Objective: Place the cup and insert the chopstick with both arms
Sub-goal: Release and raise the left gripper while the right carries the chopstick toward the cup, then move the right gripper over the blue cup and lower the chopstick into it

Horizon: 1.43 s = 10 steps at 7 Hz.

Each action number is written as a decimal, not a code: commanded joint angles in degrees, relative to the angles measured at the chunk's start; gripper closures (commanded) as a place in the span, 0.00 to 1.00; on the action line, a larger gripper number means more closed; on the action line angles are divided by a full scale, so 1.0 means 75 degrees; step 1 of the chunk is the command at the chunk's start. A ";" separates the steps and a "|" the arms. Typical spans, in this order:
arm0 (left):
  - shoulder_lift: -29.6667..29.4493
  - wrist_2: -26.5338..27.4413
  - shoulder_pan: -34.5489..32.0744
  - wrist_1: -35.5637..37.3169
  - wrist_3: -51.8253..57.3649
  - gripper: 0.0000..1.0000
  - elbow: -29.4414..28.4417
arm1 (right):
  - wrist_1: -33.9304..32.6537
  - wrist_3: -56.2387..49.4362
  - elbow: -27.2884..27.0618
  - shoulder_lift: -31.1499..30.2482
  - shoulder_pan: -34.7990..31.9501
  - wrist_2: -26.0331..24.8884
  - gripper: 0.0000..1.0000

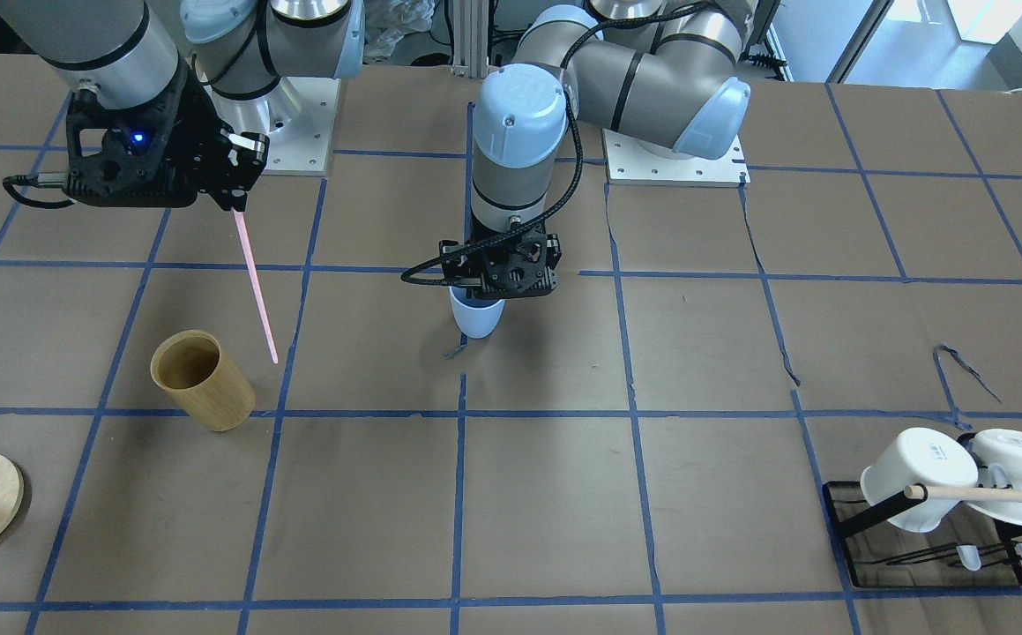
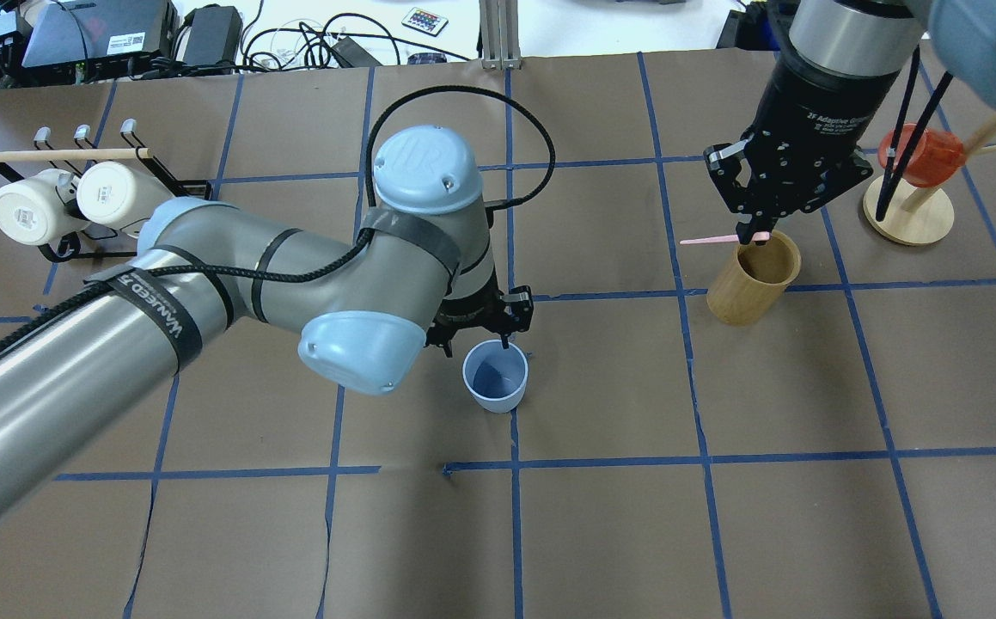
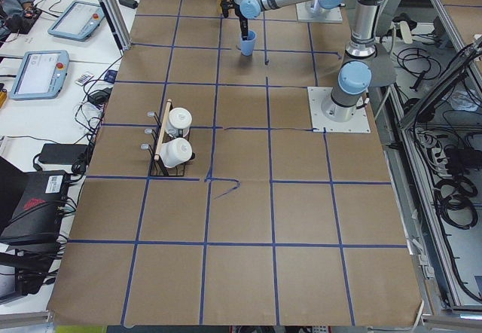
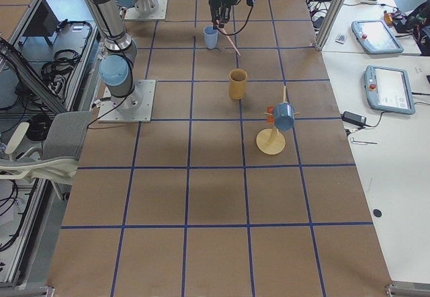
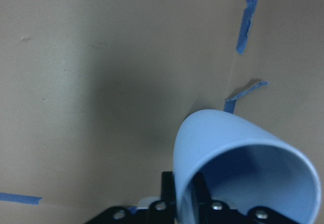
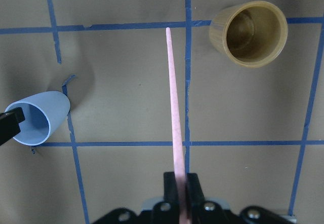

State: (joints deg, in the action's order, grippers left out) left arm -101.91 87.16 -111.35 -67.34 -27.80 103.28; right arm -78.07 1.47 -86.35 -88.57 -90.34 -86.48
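Note:
The light-blue cup (image 2: 495,376) stands upright near the table's middle; it also shows in the front view (image 1: 477,317), the left wrist view (image 5: 243,163) and the right wrist view (image 6: 38,117). My left gripper (image 2: 498,331) is opening at the cup's rim, letting go of it. My right gripper (image 2: 755,232) is shut on the top end of the pale-pink chopstick (image 1: 256,287), which hangs free above the table. The chopstick also shows in the right wrist view (image 6: 174,117). It is well apart from the cup, close to the tan cylinder.
A tan wooden cylinder (image 2: 754,277) stands under my right gripper. A round wooden stand (image 2: 907,215) with an orange cup is behind it. A black rack (image 2: 119,202) with two white mugs and a light-wood dowel stands at the far left.

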 commanded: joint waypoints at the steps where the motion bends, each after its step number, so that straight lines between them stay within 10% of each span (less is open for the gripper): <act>1: 0.0390 0.0166 0.0988 -0.1585 0.1669 0.00 -0.1005 | -0.0020 0.0644 -0.0007 -0.0003 -0.0456 0.0151 1.00; 4: 0.1350 0.0613 0.2410 -0.1754 0.4337 0.00 -0.1056 | -0.0055 0.2189 -0.0019 0.0020 -0.1533 0.0593 1.00; 10: 0.1682 0.0437 0.2588 -0.2072 0.4340 0.00 -0.1102 | -0.1028 0.3788 -0.0054 0.0945 -0.3412 0.1136 1.00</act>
State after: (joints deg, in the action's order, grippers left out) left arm -89.22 90.47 -91.97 -82.58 4.74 94.97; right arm -85.24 29.33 -86.70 -82.97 -114.89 -78.24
